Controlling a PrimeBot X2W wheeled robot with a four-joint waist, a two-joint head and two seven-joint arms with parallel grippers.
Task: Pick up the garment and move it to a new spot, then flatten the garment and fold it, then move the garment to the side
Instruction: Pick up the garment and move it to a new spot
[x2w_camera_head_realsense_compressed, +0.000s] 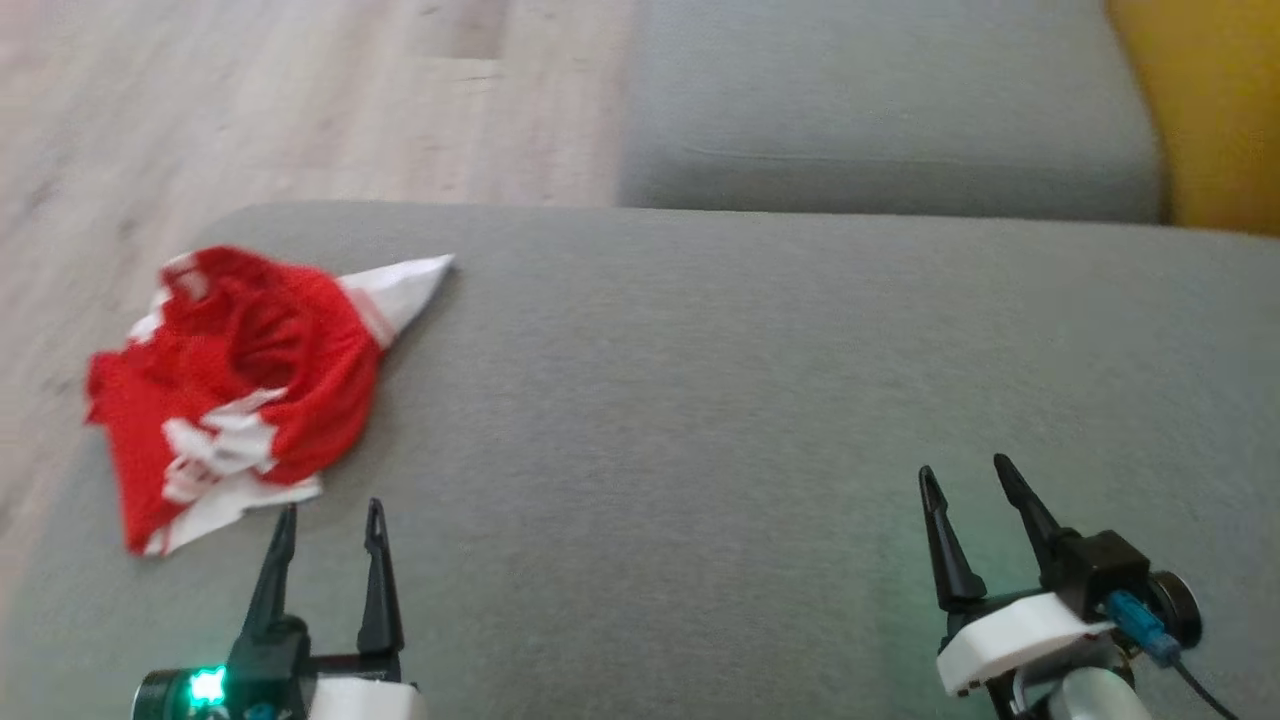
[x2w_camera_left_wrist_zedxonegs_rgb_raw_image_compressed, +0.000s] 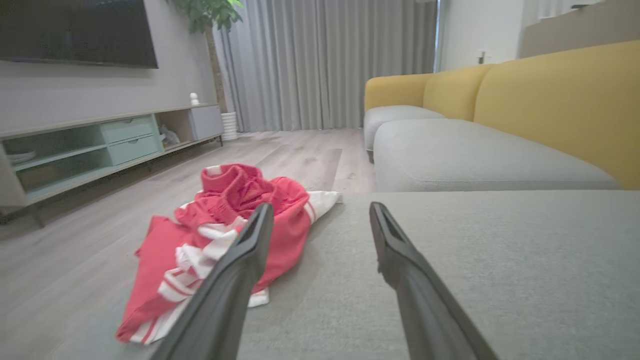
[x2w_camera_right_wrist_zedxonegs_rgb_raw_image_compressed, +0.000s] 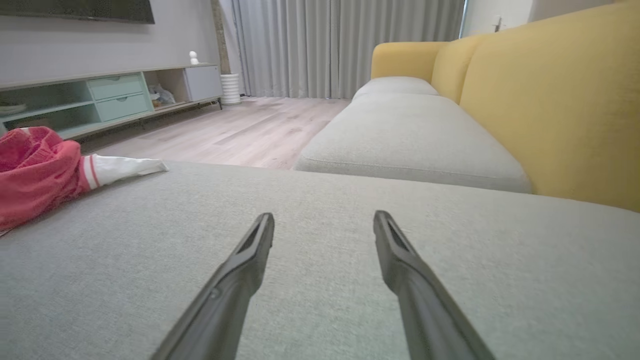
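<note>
- Stretching across the middle and lower part of the head view, a broad grey cushion (x2w_camera_head_realsense_compressed: 700, 400) lies bare from its centre to the right edge of the frame. This leaves wide open room between and ahead of both arms.
- Its far edge runs across the upper third of the frame, and its left edge curves down along the left side, rounded at the corner.
- Pale wooden floor (x2w_camera_head_realsense_compressed: 250, 100) fills the upper left beyond those edges.
- A second grey seat cushion (x2w_camera_head_realsense_compressed: 880, 110) sits at upper centre, just past the far edge, with a yellow backrest (x2w_camera_head_realsense_compressed: 1210, 100) in the upper right corner.
- In the left wrist view a long low cabinet (x2w_camera_left_wrist_zedxonegs_rgb_raw_image_compressed: 100, 145) stands at the left, across the floor, and grey curtains (x2w_camera_left_wrist_zedxonegs_rgb_raw_image_compressed: 325, 60) hang at top centre.
- The garment (x2w_camera_head_realsense_compressed: 240, 380), red with white bands, lies crumpled at centre left, right at the cushion's rounded left edge. One white corner points toward the middle.
- The left gripper (x2w_camera_head_realsense_compressed: 331, 508) shows at lower left with its fingers spread apart and nothing between them. One tip is just beside the garment's white hem, and I cannot tell whether it touches.
- The right gripper (x2w_camera_head_realsense_compressed: 963, 466) is at lower right, well apart from the garment. Its fingers are spread wide over bare cushion and hold nothing.
- A small green light (x2w_camera_head_realsense_compressed: 207, 686) glows on the left wrist at the bottom edge.
</note>
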